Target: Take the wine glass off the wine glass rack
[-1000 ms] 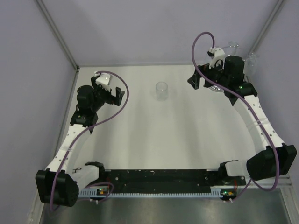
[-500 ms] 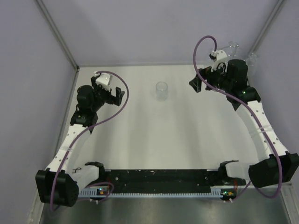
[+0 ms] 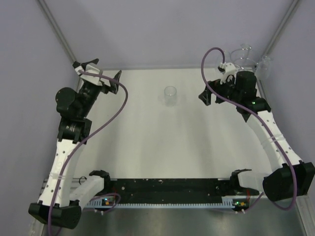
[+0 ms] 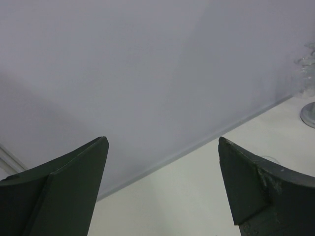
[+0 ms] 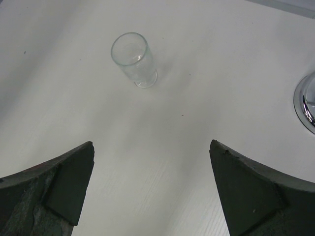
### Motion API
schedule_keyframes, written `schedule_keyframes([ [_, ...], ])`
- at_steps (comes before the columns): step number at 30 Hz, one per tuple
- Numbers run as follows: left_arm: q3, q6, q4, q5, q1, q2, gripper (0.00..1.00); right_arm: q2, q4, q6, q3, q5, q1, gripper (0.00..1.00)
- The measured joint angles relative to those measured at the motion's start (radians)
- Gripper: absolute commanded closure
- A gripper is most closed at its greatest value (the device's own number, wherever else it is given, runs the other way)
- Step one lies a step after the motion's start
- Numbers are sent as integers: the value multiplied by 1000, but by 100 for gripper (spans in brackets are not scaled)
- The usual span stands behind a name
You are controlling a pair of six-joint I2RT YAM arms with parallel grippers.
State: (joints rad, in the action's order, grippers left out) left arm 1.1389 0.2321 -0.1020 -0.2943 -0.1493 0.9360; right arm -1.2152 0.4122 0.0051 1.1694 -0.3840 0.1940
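Left gripper (image 4: 162, 140) and right gripper (image 5: 151, 143) gape wide, empty; silver wire wine glass rack (image 5: 306, 105), round shiny base, carries clear wine glasses (image 3: 244, 51) at white table's (image 3: 147, 147) far right corner.

- We are looking down on the white desk (image 5: 197, 162), with its far edge showing as a grey strip in the upper right corner.
- We are seeing a clear glass (image 5: 134, 59) standing upright on the desk, in from that edge.
- We are catching only a slice of the wine glass rack (image 5: 306, 101): its round shiny base, cut off at the right, well apart from the glass.
- We are holding the right gripper (image 5: 151, 147) above the desk, its dark fingers (image 5: 64, 187) spread wide with nothing between them.
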Motion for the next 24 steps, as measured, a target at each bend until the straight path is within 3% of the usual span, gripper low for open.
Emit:
schedule_keyframes([
  [5,-3,6,18,0,0,44,2,2,-1,5,0,0,0,1],
  [10,16,39,156,44,-1,58,2,-3,-4,27,0,-6,0,1],
  [12,202,106,231,59,-1,130,2,-11,-8,42,0,-9,0,1],
  [15,569,208,169,79,0,254,2,-19,-9,59,1,-12,0,1],
  [19,822,282,49,107,0,274,3,-20,-13,71,1,-20,0,1],
  [21,743,296,-12,129,-1,195,2,-20,-18,75,1,-23,0,1],
  [24,433,285,-79,145,-1,11,2,-20,-22,77,1,-24,0,1],
])
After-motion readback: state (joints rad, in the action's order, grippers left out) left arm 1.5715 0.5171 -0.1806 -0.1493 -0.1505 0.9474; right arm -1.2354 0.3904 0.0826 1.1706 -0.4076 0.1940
